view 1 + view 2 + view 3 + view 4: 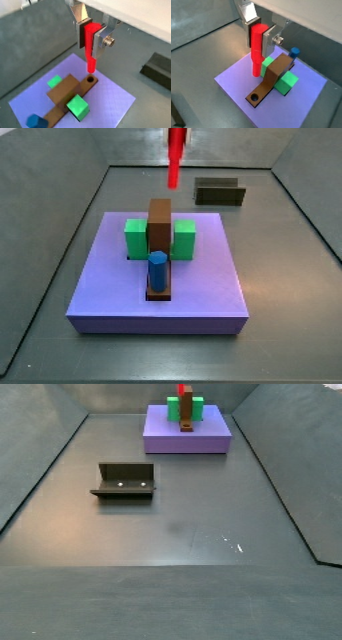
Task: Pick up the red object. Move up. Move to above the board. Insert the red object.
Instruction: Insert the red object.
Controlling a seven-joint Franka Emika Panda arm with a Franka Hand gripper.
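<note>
My gripper (91,39) is shut on the red object (91,50), a slim red peg held upright by its upper part; both show in both wrist views, gripper (256,39) and peg (258,47). The peg hangs above the purple board (110,92), its lower tip well above and not yet lined up with the round hole (91,78) at one end of the brown bar (67,92). In a side view the peg (175,156) hangs over the bar's far end (160,223). My gripper itself is out of both side views.
Two green blocks (136,238) (185,238) flank the brown bar. A blue peg (158,270) stands in the bar's near end. The fixture (219,192) stands on the grey floor beyond the board, also in a side view (124,480). Grey walls enclose the floor.
</note>
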